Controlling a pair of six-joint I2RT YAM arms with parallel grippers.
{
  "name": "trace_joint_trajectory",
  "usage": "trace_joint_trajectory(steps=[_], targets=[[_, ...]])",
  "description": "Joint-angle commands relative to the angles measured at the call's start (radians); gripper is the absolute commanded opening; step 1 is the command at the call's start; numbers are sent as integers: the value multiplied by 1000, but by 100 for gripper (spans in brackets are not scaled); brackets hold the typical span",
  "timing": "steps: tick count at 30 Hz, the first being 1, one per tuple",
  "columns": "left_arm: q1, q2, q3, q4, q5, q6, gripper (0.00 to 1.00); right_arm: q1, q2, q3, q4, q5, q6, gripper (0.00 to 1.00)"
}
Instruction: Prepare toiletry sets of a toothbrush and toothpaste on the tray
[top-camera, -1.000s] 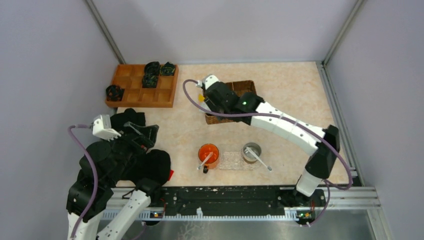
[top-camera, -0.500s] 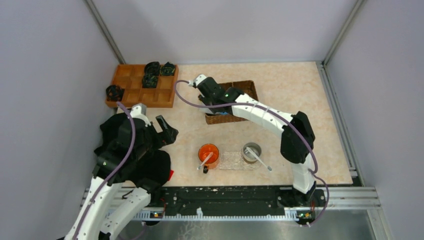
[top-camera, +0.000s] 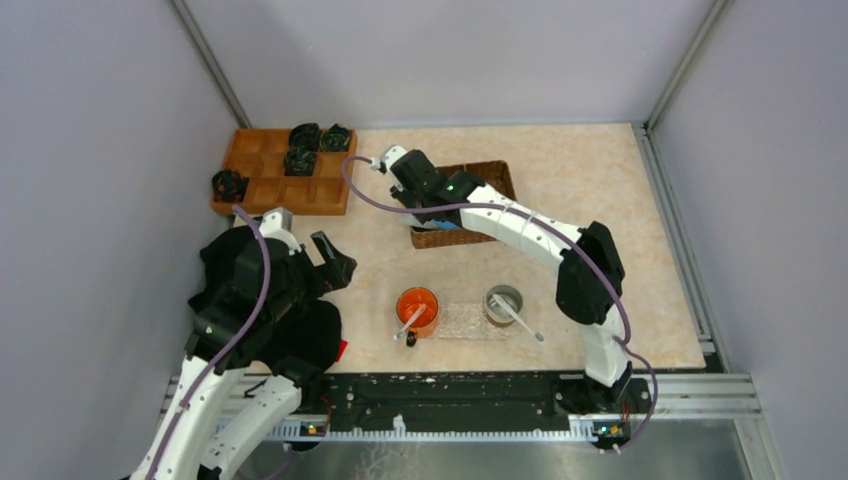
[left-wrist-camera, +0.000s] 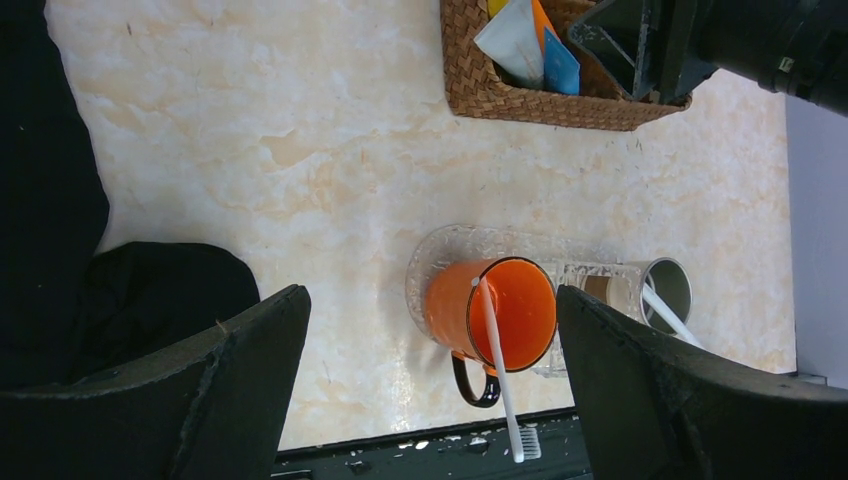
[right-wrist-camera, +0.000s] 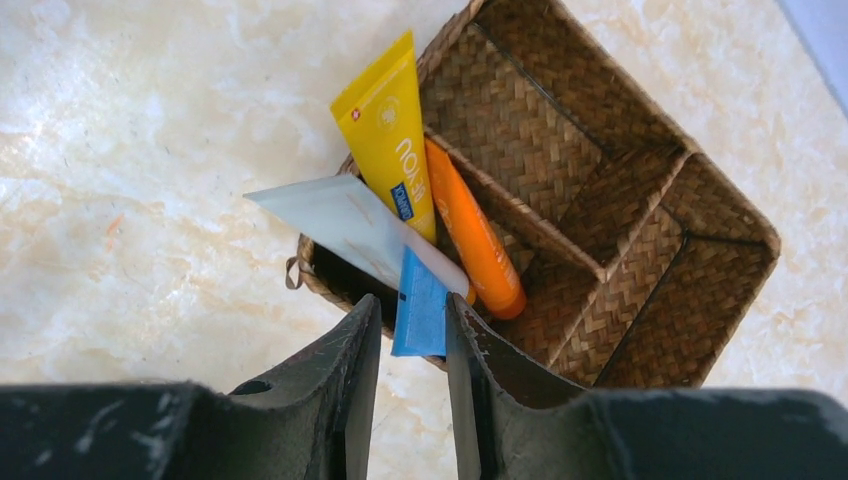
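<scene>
On marble-look table (top-camera: 600, 180): wicker basket (top-camera: 495, 177), wooden compartment tray (top-camera: 270, 190), clear tray (top-camera: 462, 322), black cloth (top-camera: 318, 335).

Yellow with dark lettering on the first tube (right-wrist-camera: 385, 140), plain orange on the second tube (right-wrist-camera: 478, 250), white on the third tube, blue on the fourth tube, all against the brown weave of the wicker basket (right-wrist-camera: 620, 200). Bright orange with a black handle for the mug (left-wrist-camera: 445, 305), white for the toothbrush (left-wrist-camera: 497, 370). Peach-and-cream marbling across the table (left-wrist-camera: 250, 130).
</scene>
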Motion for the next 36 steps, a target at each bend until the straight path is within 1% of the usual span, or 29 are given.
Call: trace_joint_trajectory(steps=[1, 6, 10, 16, 17, 20, 22, 23, 26, 29, 33, 36], targets=[[2, 2, -13, 26, 8, 17, 99, -5, -13, -38, 32, -25, 16, 30], [3, -6, -21, 25, 7, 15, 99, -6, 20, -30, 13, -17, 20, 29], [2, -14, -17, 18, 1, 14, 99, -5, 40, -19, 12, 14, 26, 23], [2, -22, -7, 5, -10, 17, 99, -25, 97, 51, -27, 25, 37, 22], [2, -22, -7, 3, -10, 17, 99, -29, 104, 58, -30, 24, 38, 19], [3, -25, -8, 1, -14, 19, 99, -36, 108, 61, -28, 32, 40, 7], [3, -24, -11, 4, -12, 17, 99, -37, 100, 52, -15, 43, 42, 0], [3, -24, -13, 6, -10, 17, 99, -37, 94, 50, -11, 47, 42, 0], [3, -20, -14, 12, -6, 17, 99, -37, 68, 46, -1, 72, 44, 0], [3, -17, -16, 15, -6, 17, 99, -38, 5, 33, 16, 105, 44, 0], [3, -15, -22, 22, 0, 16, 99, -37, -113, 8, 46, 146, 44, 0], [2, -15, -30, 30, 7, 10, 99, -37, -237, -58, 114, 133, 47, 0]])
